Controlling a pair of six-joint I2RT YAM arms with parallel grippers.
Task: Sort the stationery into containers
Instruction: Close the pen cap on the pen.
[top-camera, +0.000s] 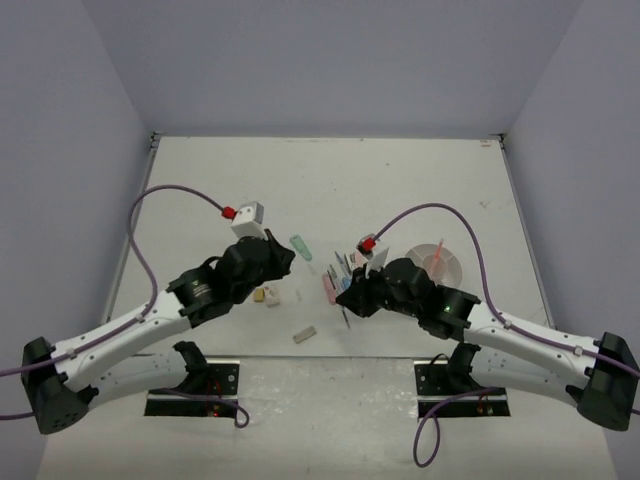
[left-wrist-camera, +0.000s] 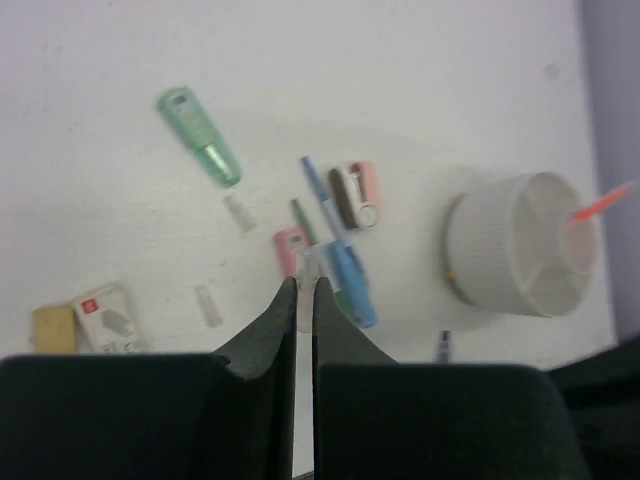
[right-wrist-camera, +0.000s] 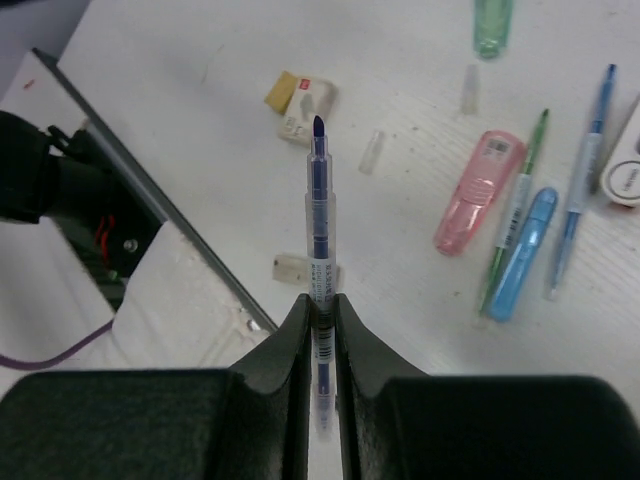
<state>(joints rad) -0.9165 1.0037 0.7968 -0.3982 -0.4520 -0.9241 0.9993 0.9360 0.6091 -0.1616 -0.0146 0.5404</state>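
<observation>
While the right fingers (right-wrist-camera: 298, 315) pinch it near one end, the dark pen (right-wrist-camera: 318, 215) sticks out past their tips, over the bench (top-camera: 400, 180). Its dark tip points toward a tan block (right-wrist-camera: 281, 90) and a white block (right-wrist-camera: 312, 108), which lie touching each other. A pale block (right-wrist-camera: 292, 268) lies just beside the pen, near the bench's front edge. The pen does not touch the bench.

Next to the pen there is a little pile. It has a pink piece (right-wrist-camera: 478, 190), a green pen (right-wrist-camera: 518, 185), a light blue piece (right-wrist-camera: 522, 255) and a blue pen (right-wrist-camera: 580, 170). The green pen lies between the pink piece and the light blue piece. A green piece (right-wrist-camera: 492, 25) lies a bit apart from the pile. One clear cap (right-wrist-camera: 469, 88) lies near it, and another lies closer to the blocks.

The cup (left-wrist-camera: 485, 255) stands on the bench beside the pile. Thin walls split its inside into parts. A pink pen (left-wrist-camera: 598, 207) leans in one part and pokes up over the rim.

The left fingers (left-wrist-camera: 285, 310) are pressed together to the left of the pile. A tiny clear bit (left-wrist-camera: 308, 265) shows right at their tips. I cannot tell if they hold it.

From above, the left arm (top-camera: 120, 335) reaches in from the left and the right arm (top-camera: 530, 340) from the right. The pile lies between them.
</observation>
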